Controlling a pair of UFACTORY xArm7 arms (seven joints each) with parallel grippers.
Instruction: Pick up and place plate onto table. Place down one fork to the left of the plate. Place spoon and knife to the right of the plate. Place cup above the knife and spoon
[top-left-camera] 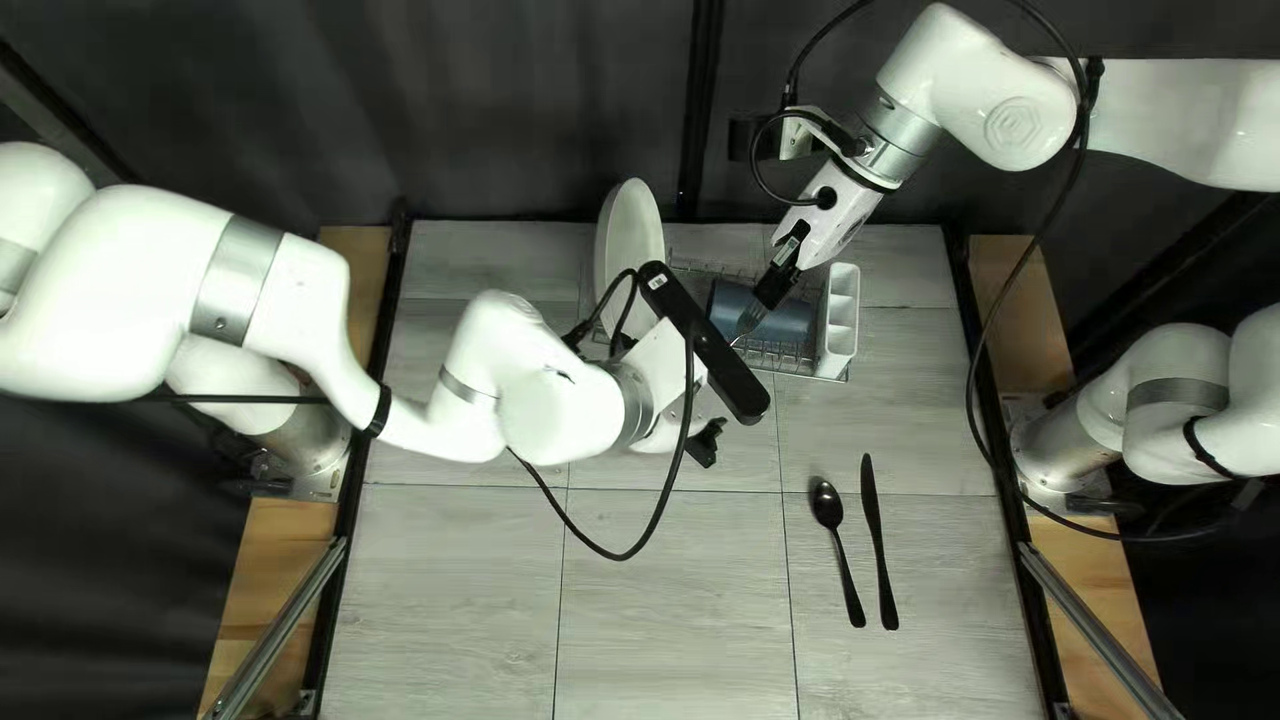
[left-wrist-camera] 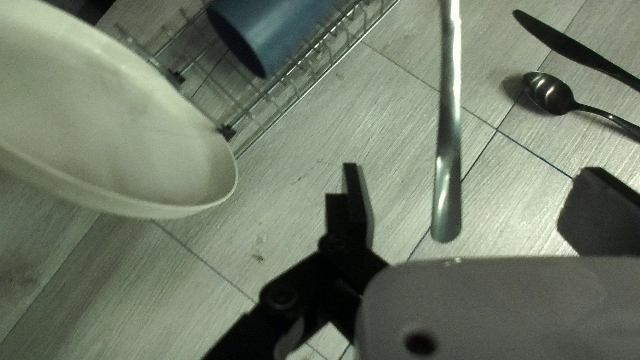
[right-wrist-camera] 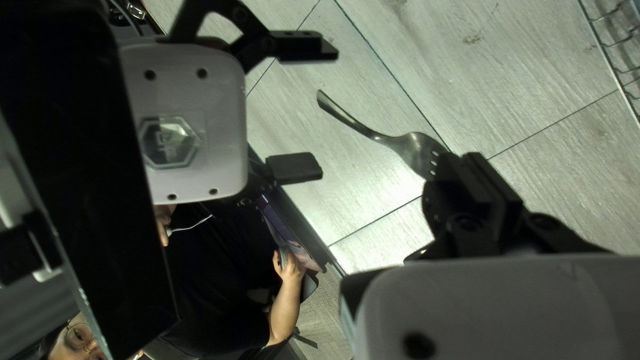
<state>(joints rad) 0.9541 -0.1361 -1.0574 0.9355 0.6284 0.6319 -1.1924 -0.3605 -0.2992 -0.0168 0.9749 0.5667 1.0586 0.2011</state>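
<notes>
Plate [top-left-camera: 632, 243], fork [right-wrist-camera: 415, 148], cup [top-left-camera: 774, 323], spoon [top-left-camera: 828, 506], knife [top-left-camera: 876, 531], one each

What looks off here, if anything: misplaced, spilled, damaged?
One oddity: the right hand grips the fork by its tine end, leaving the handle sticking out toward the open left hand. Possibly deliberate, for a handover. The cup lies on its side, but in the rack, so probably fine. No visible spill or damage.

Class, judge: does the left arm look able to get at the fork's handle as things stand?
Probably yes. The left end effector is open, with the fork's handle lined up between its fingers. The right end effector grips the tined end, leaving the handle free.
</notes>
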